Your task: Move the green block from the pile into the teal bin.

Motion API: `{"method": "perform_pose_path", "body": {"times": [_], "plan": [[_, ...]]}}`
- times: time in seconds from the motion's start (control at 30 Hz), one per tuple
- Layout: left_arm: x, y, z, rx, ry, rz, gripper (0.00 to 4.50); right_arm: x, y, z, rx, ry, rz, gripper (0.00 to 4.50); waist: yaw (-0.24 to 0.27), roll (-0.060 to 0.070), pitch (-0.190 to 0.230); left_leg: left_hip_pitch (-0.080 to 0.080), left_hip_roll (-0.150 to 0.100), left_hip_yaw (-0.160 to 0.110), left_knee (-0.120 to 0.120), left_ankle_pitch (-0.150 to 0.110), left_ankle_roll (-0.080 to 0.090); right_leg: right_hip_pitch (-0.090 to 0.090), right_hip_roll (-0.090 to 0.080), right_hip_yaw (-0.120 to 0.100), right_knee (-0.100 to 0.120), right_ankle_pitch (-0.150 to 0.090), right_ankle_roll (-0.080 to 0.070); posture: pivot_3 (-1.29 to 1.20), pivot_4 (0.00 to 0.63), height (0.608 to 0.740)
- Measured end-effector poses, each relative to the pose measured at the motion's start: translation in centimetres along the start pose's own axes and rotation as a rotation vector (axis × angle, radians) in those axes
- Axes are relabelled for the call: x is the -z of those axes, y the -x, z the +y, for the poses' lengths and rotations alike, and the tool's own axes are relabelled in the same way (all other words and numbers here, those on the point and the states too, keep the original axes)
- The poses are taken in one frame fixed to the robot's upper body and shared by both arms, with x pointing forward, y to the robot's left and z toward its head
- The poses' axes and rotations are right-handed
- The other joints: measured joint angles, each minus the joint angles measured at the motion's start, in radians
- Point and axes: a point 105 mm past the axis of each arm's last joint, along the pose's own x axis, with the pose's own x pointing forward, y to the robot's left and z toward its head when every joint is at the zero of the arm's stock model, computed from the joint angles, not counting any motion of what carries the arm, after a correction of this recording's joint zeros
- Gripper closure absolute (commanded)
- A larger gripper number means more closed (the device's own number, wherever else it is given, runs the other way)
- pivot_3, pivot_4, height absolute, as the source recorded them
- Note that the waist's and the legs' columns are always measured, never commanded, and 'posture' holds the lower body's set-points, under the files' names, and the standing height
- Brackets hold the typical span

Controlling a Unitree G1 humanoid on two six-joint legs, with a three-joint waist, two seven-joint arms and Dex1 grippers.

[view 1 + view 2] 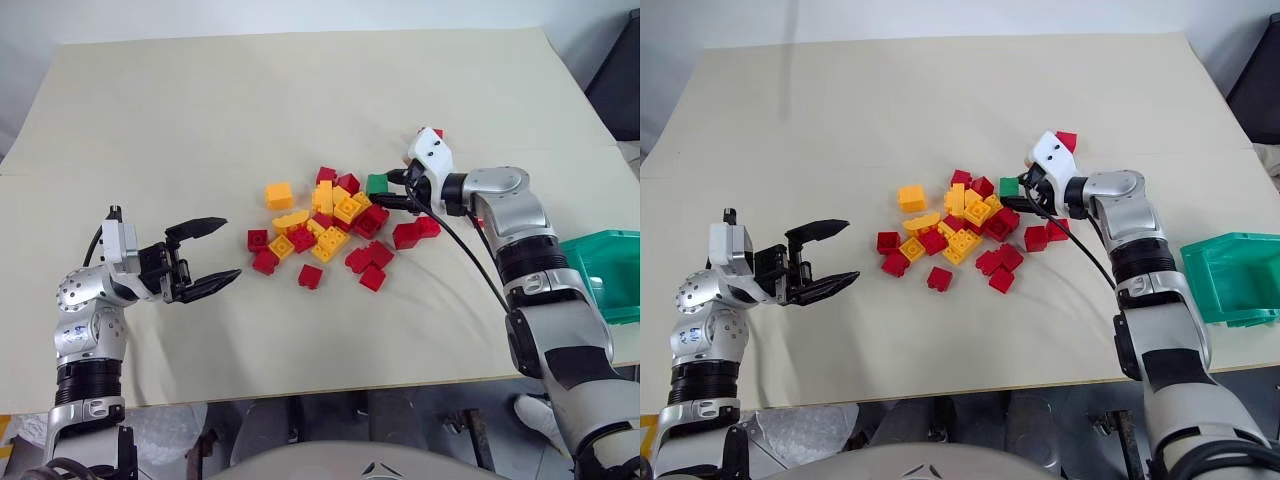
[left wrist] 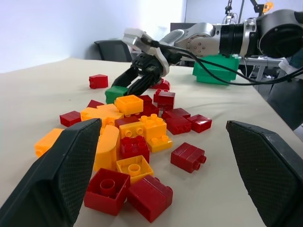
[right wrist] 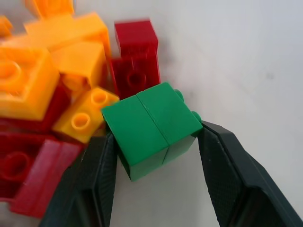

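Observation:
The green block (image 3: 151, 127) lies at the far right edge of the pile (image 1: 320, 230) of red and yellow-orange bricks, on the table. My right gripper (image 1: 384, 190) reaches in from the right, and its two black fingers (image 3: 94, 175) press against opposite sides of the green block. In the left wrist view the same grip shows across the pile, at the green block (image 2: 115, 92). My left gripper (image 1: 230, 248) hovers open to the left of the pile with nothing between its fingers. The teal bin (image 1: 600, 262) stands at the table's right edge, beside my right forearm.
A single red brick (image 1: 437, 132) lies apart, just beyond my right wrist. The cream table top (image 1: 300, 100) stretches bare behind the pile, with its front edge near my arms. A black chair (image 2: 113, 49) stands past the far side.

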Motion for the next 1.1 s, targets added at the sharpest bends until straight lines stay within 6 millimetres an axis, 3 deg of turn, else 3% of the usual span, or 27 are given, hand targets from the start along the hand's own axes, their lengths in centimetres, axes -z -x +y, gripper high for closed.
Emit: {"method": "perform_pose_path", "body": {"times": [0.1,0.3,0.43,0.63,0.73,0.93,1.07,1.1], "plan": [[0.2,-0.5,-0.1,0.016,0.007,-0.010,0.00,-0.2,1.0,-0.1,0.020,0.011,-0.014,2.37,0.004,0.000,0.000,0.000,0.000,-0.001,0.000,0.000,0.000,0.000,0.000,0.000,0.000,0.000,0.000,0.00,0.150,0.740],[0.6,-3.8,-0.9,0.120,0.045,-0.032,0.00,-1.3,7.3,-1.7,0.205,0.043,-0.034,2.37,0.020,0.000,0.000,-0.001,-0.002,-0.001,0.000,0.000,0.000,0.000,-0.001,0.000,-0.001,0.000,0.000,0.00,0.150,0.740],[0.4,-7.0,-0.6,0.185,0.010,-0.016,0.00,-0.2,12.4,-1.9,0.322,0.054,0.071,2.37,0.037,0.001,0.000,-0.001,-0.002,0.000,0.001,0.000,0.001,0.000,0.000,0.000,-0.001,0.000,0.000,0.00,0.150,0.740],[0.0,-12.6,0.1,0.254,-0.058,-0.024,0.00,0.5,22.1,-1.4,0.513,0.079,0.325,2.37,0.059,0.001,0.000,-0.001,-0.002,0.008,0.001,0.000,0.002,0.001,0.000,0.001,-0.003,0.001,0.002,0.00,0.150,0.740],[-0.1,-14.3,0.3,0.273,-0.071,-0.044,0.00,1.2,25.9,-1.0,0.575,0.060,0.453,2.37,0.056,0.000,0.000,0.000,-0.002,0.008,0.001,0.000,0.003,0.002,0.000,0.001,-0.003,0.002,0.003,0.00,0.150,0.740],[0.6,-16.4,-0.8,0.352,-0.064,-0.052,0.00,2.9,30.4,-0.5,0.646,0.027,0.645,2.37,0.053,0.000,0.001,0.002,-0.002,0.007,0.001,-0.001,0.003,0.002,0.000,0.005,-0.003,0.003,0.004,0.00,0.150,0.740],[0.6,-16.9,-1.0,0.376,-0.065,-0.051,0.00,3.5,31.3,-0.4,0.650,0.013,0.706,2.37,0.054,-0.001,0.001,0.002,-0.002,0.006,0.001,0.000,0.004,0.002,0.000,0.006,-0.004,0.004,0.004,0.00,0.150,0.740],[0.5,-17.1,-1.1,0.379,-0.070,-0.054,0.00,3.8,31.6,-0.5,0.658,0.010,0.719,2.02,0.055,-0.001,0.001,0.002,-0.002,0.006,0.001,0.000,0.004,0.002,0.000,0.007,-0.004,0.004,0.004,0.00,0.150,0.740]]}}
